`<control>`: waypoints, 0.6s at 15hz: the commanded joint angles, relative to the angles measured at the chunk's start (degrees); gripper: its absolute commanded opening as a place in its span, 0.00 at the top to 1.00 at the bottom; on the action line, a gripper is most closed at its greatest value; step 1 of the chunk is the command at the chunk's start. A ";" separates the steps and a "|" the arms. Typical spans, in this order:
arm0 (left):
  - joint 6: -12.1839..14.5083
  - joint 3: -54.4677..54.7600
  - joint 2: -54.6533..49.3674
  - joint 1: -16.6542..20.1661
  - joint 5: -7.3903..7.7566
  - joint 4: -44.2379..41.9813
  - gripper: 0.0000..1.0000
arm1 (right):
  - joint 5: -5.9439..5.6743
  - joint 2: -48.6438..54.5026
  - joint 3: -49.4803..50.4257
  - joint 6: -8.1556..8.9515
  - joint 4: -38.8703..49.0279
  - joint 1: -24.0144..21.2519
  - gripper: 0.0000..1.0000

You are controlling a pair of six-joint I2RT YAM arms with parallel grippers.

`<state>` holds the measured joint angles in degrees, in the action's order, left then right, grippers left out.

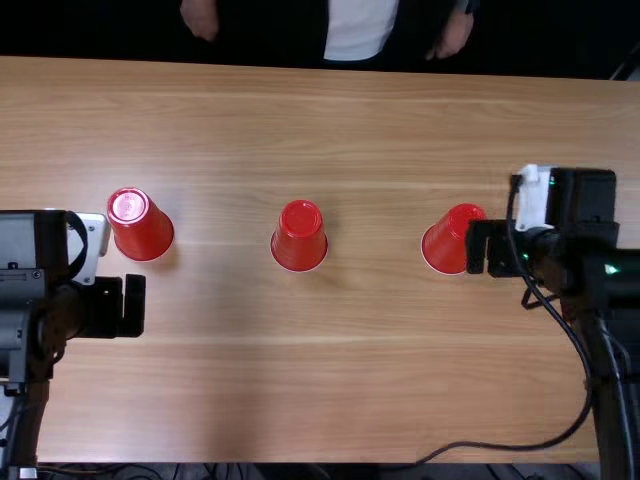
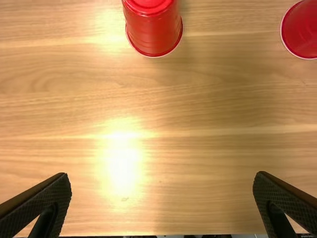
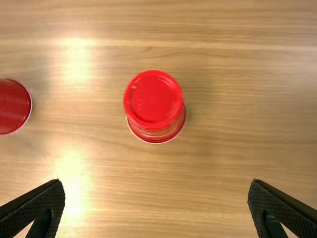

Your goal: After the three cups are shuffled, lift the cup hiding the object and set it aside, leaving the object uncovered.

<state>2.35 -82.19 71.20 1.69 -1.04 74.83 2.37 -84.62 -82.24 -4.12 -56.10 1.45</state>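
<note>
Showing left cup (image 1: 140, 225), middle cup (image 1: 300, 237), right cup (image 1: 452, 240) together, top view; wrist views: left fingers (image 2: 39, 203), right fingers (image 3: 282, 208) apart.

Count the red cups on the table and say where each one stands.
3. The left cup stands by the left gripper, the middle cup at the centre of the table, the right cup beside the right gripper. None appears hidden.

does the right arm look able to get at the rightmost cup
Probably yes: the right gripper sits open beside the rightmost red cup, with nothing between them.
</note>
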 commanded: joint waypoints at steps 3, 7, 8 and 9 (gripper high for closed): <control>0.29 -1.83 -0.01 -0.29 0.30 -0.37 0.00 | 0.05 -6.08 -2.40 -1.58 2.98 1.18 0.00; 0.29 -1.74 -0.01 -0.29 0.19 -0.37 0.00 | -0.16 -12.06 -2.49 -1.68 8.89 1.10 0.00; 0.29 -1.65 -0.01 -0.29 0.19 -0.47 0.00 | -0.16 -13.20 -2.49 -1.68 9.42 1.01 0.00; 0.29 -1.57 0.08 -0.29 0.19 -0.47 0.00 | -0.16 -14.43 -2.49 -1.68 9.42 1.01 0.00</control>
<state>2.35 -82.19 71.20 1.72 -1.06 74.61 2.33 -98.32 -82.91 -5.67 -46.83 2.24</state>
